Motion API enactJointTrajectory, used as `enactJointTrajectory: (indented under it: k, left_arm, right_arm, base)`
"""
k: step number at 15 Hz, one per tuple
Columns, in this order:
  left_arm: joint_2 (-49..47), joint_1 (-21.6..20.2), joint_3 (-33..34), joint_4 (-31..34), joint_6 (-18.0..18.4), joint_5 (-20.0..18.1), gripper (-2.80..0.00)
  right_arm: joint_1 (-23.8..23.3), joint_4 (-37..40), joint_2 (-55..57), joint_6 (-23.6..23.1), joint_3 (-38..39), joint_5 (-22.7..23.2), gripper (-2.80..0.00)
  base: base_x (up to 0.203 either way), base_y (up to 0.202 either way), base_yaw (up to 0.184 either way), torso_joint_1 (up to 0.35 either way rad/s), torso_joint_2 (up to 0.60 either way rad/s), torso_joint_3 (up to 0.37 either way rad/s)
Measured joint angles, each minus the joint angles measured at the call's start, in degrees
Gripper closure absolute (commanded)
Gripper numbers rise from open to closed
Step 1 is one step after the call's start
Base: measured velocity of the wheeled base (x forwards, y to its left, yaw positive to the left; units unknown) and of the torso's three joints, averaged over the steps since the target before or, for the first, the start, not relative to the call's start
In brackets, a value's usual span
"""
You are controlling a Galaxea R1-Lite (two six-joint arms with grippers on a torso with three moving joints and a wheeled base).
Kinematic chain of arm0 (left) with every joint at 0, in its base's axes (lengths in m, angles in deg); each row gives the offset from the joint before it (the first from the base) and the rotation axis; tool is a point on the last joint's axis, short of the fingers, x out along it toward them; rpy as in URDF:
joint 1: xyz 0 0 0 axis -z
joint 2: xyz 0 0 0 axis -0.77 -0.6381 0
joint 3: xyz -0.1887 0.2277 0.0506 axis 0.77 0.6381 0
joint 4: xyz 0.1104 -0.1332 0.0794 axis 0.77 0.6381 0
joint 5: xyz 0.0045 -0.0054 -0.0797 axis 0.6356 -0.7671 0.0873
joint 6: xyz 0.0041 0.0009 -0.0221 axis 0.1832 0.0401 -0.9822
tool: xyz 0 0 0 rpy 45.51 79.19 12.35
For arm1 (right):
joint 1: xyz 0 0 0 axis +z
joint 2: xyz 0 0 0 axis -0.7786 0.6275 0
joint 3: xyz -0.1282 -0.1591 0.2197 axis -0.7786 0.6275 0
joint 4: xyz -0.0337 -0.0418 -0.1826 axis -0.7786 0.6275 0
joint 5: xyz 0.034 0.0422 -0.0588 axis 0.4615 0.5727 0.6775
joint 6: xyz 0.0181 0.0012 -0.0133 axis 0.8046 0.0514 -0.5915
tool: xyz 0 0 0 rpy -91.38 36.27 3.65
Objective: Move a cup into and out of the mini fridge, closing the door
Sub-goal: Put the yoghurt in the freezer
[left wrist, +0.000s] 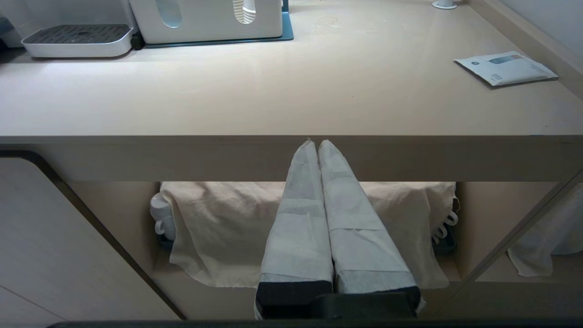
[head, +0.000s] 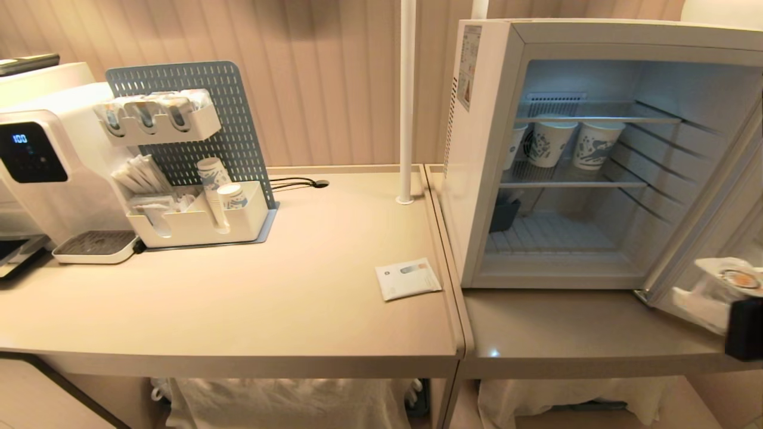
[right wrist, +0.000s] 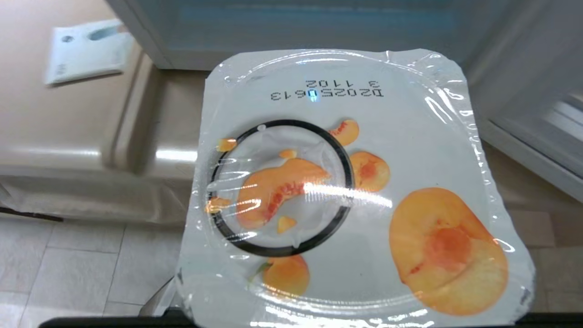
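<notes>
Holding squat white peach-print foil-lidded cup [right wrist: 355, 191] in right gripper [head: 724, 298], outside open white wire-shelved mini fridge [head: 483, 155].
Grasping cup; left gripper [left wrist: 317, 143] clenched, parked below table; placing, retrieving, door-closing remaining.

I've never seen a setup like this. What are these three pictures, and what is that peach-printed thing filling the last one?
They come from one two-armed robot. The wide picture is from its head camera: a boxy white mini fridge stands on a beige counter with its door swung open and blue-patterned paper cups on a wire shelf. A flat white packet lies on the counter. The other two pictures come from cameras on the wrists. The left tool, its cloth-wrapped fingers shut, is parked low at the counter's front edge. The right tool, at the picture's right edge by the door, holds the small white yogurt-style cup; the peaches are printed on its foil lid.
</notes>
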State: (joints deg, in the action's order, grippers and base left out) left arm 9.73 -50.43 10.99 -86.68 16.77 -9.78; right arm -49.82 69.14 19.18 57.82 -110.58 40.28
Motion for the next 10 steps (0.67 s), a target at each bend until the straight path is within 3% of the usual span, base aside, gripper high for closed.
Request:
enactJointTrajectory:
  k: [5,8,10]
  left_arm:
    - [0.02,0.00,0.00,-0.01,-0.05,0.00,0.00]
    - [0.02,0.00,0.00,-0.01,-0.07,0.00,0.00]
    - [0.02,0.00,0.00,-0.01,-0.16,0.05,0.00]
  right_arm:
    - [1.61,-29.22,33.47,-0.12,-2.33,-4.17,0.00]
    - [2.80,-43.14,48.82,0.63,-11.93,-10.54,0.00]
    - [3.24,-46.35,56.65,1.02,-19.95,-15.30,0.00]
  base:
    - [0.000,0.000,0.000,0.000,0.00,0.000]
    - [0.000,0.000,0.000,0.000,0.00,0.000]
    - [0.000,0.000,0.000,0.000,0.00,0.000]
